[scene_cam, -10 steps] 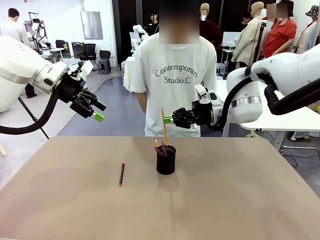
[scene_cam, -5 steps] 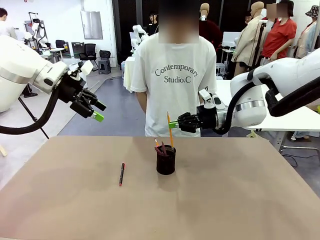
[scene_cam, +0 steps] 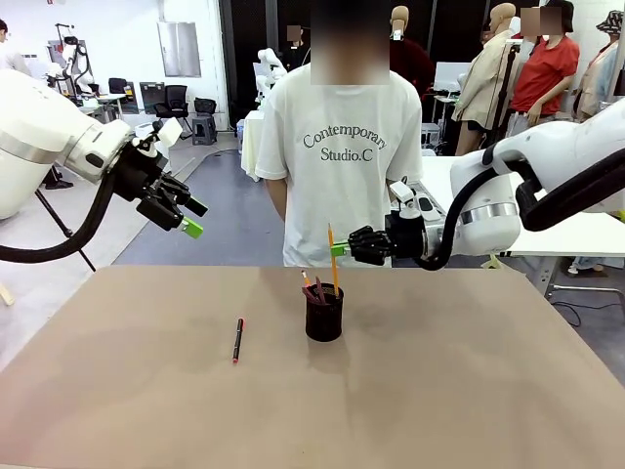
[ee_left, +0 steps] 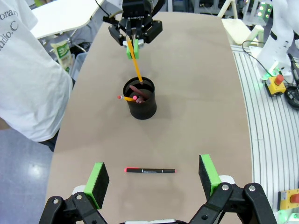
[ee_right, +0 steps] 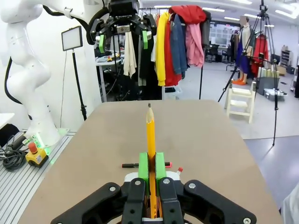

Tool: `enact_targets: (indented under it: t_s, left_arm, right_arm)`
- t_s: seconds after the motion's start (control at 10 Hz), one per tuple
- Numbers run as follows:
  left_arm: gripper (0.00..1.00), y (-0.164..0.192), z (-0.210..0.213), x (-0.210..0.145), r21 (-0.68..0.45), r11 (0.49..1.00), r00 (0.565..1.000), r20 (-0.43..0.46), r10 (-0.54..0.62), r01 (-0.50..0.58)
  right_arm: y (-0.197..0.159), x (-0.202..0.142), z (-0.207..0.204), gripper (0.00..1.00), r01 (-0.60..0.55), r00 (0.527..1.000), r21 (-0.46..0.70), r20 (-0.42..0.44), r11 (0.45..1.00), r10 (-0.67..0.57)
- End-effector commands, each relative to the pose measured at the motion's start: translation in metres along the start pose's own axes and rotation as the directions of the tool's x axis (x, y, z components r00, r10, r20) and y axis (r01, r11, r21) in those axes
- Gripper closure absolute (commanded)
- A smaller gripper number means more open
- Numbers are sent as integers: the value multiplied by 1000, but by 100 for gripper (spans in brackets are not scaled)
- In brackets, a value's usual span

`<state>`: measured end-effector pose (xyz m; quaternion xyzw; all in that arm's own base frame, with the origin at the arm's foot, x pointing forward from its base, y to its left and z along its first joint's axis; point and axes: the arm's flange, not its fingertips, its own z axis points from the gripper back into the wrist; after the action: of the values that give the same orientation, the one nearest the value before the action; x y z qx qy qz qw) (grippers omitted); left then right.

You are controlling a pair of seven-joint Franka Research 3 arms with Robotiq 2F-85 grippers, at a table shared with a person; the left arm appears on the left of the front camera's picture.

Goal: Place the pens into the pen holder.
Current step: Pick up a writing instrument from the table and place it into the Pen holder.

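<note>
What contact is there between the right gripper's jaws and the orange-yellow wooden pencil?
Touching. In the right wrist view, the right gripper has its jaws pressed against both sides of the orange-yellow wooden pencil.

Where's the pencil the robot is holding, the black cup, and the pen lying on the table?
yellow pencil [ee_right: 150, 133], right wrist view, middle of its shaft.
black cup [scene_cam: 324, 322], front view, its front wall.
loose pen [scene_cam: 237, 340], front view, middle of its barrel.

A black mesh pen holder [scene_cam: 324, 315] is set upright mid-table, with a reddish pen [ee_left: 136, 90] and a yellow pencil [ee_left: 127, 98] leaned inside. A second yellow pencil [scene_cam: 333, 259] is pinched nearly upright by the right gripper [scene_cam: 337, 249], its lower end in the cup. A black pen [scene_cam: 237, 340] with red ends is laid flat, well apart on the left.
</note>
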<state>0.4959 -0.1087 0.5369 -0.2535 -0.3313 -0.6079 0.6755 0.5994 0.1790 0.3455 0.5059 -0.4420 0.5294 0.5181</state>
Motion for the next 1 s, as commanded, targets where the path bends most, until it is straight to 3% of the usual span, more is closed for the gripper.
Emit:
enact_targets:
  t_s: [0.0, 0.7, 0.9]
  left_arm:
    - [0, -2, 2, 1, 4, 1000, 1000, -15, 8, -8]
    - [0, -2, 2, 1, 4, 1000, 1000, -15, 8, -8]
    - [0, -2, 2, 1, 4, 1000, 1000, -15, 8, -8]
  right_arm:
    - [-13, -3, 2, 100, -14, 1000, 34, 13, 999, 13]
    - [-27, -32, -1, 100, 35, 999, 34, -8, 999, -35]
    - [-26, -35, 0, 74, 16, 1000, 73, -13, 997, -15]
